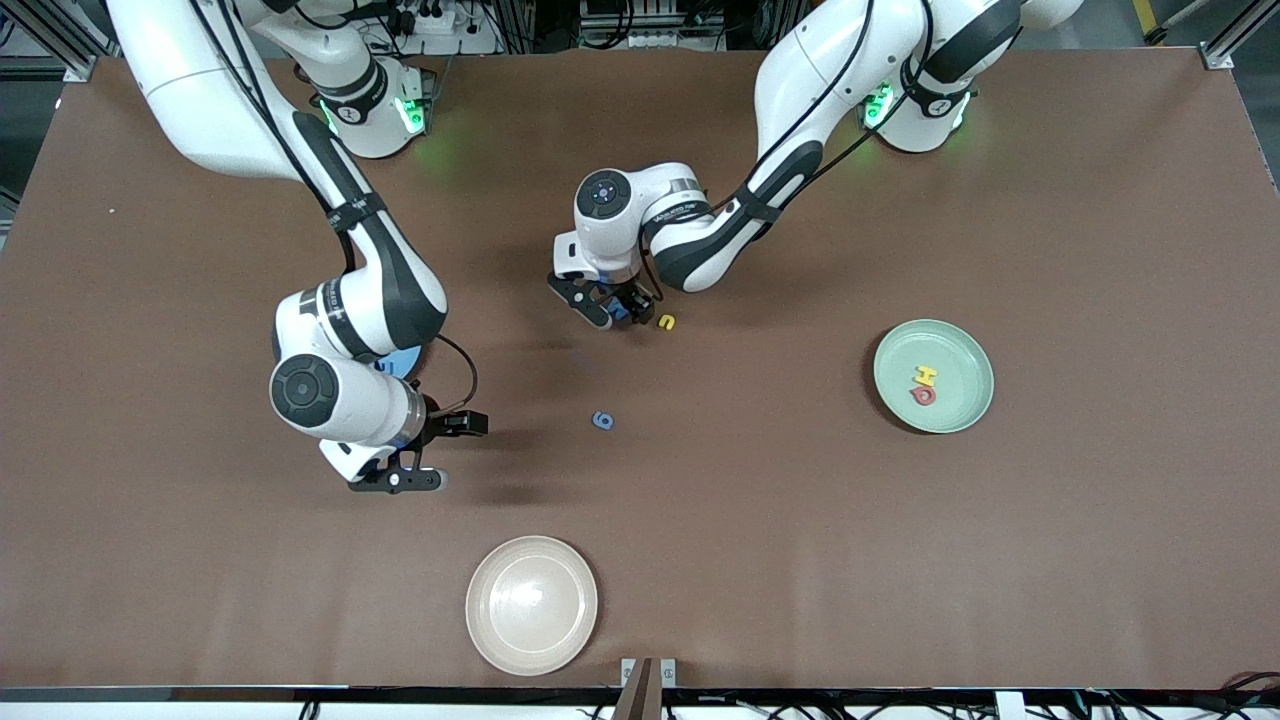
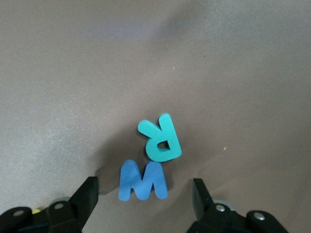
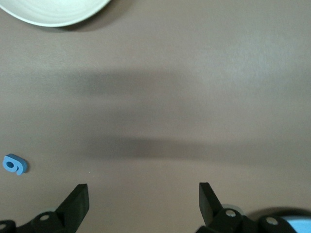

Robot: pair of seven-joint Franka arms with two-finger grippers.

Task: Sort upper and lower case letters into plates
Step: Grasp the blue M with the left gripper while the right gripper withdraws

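My left gripper (image 1: 612, 308) is open, low over the table's middle, its fingers (image 2: 90, 194) on either side of a blue M (image 2: 143, 180). A teal R (image 2: 160, 138) touches the M. A yellow letter (image 1: 666, 322) lies just beside this gripper. A blue g (image 1: 602, 420) lies nearer the front camera and shows in the right wrist view (image 3: 14, 164). The mint green plate (image 1: 960, 420) holds a yellow H (image 1: 927, 375) and a red D (image 1: 922, 395). The light blue plate (image 1: 405, 360) is mostly hidden under the right arm. My right gripper (image 1: 440, 452) is open and empty (image 3: 143, 200).
A cream-white plate (image 1: 531, 604) sits near the table's front edge and shows in the right wrist view (image 3: 53, 12). The brown table (image 1: 800, 560) has letters on it between the plates.
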